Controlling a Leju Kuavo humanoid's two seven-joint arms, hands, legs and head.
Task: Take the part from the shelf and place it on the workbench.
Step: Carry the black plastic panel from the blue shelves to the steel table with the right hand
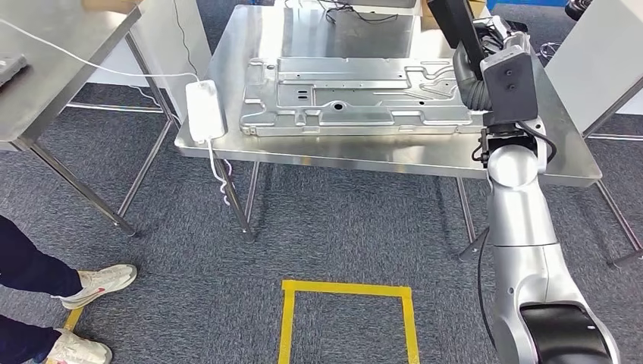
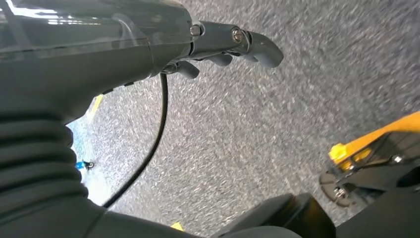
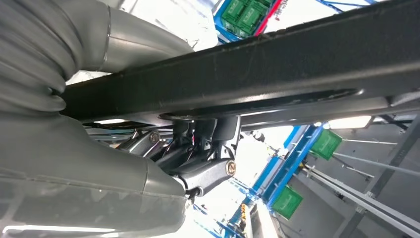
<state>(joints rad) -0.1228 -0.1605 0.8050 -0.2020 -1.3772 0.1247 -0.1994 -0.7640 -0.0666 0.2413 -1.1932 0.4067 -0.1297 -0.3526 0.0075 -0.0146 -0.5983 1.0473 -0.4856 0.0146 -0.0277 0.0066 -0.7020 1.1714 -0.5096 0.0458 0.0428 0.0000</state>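
Observation:
The part is a long black flat bar (image 1: 457, 24), raised over the right end of the steel workbench (image 1: 379, 157). My right hand (image 1: 493, 42) grips it from below at the top of the lifted silver arm. Seen from the right wrist, the black bar (image 3: 277, 69) crosses the whole picture, and the dark fingers (image 3: 200, 161) of my right hand (image 3: 99, 168) curl against its underside. My left hand (image 2: 148, 44) hangs over grey carpet with nothing in it, its fingers (image 2: 257, 47) loosely apart.
A large stamped metal panel (image 1: 356, 95) covers the middle of the workbench, with a white power adapter (image 1: 205, 110) at its left end. A second steel table (image 1: 53, 61) stands at left. A person's shoes (image 1: 98, 282) and a yellow tape square (image 1: 345, 289) are on the floor.

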